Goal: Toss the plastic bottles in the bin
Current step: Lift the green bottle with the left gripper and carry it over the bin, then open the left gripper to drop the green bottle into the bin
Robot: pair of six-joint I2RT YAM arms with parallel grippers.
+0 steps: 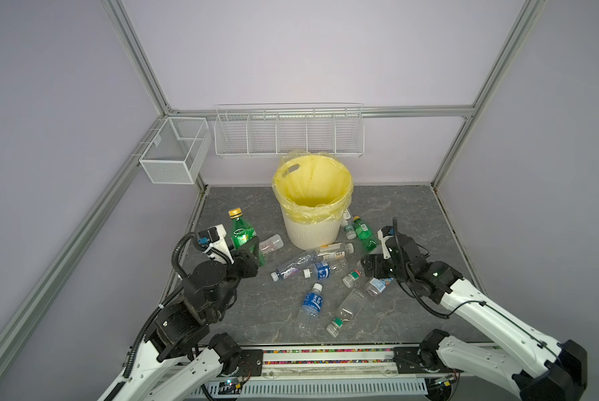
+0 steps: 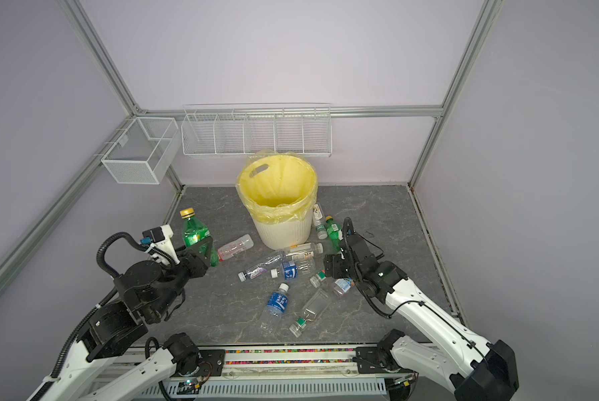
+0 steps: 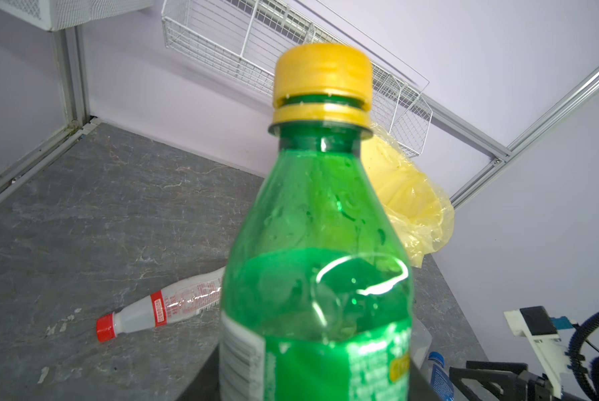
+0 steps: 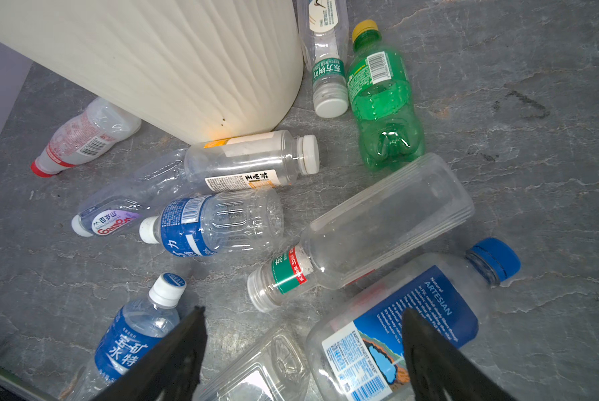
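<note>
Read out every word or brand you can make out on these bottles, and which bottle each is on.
"Natural ARTESIAN": blue-capped bottle.
"Ganten": crushed clear bottle, purple label.
"东方树叶": white-capped bottle, green label.
Label of held green bottle: blurred.
Remaining labels and barcodes: not clearly readable.

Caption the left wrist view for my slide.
Green bottle with yellow cap, close up; red-capped bottle lying on tabletop.
</note>
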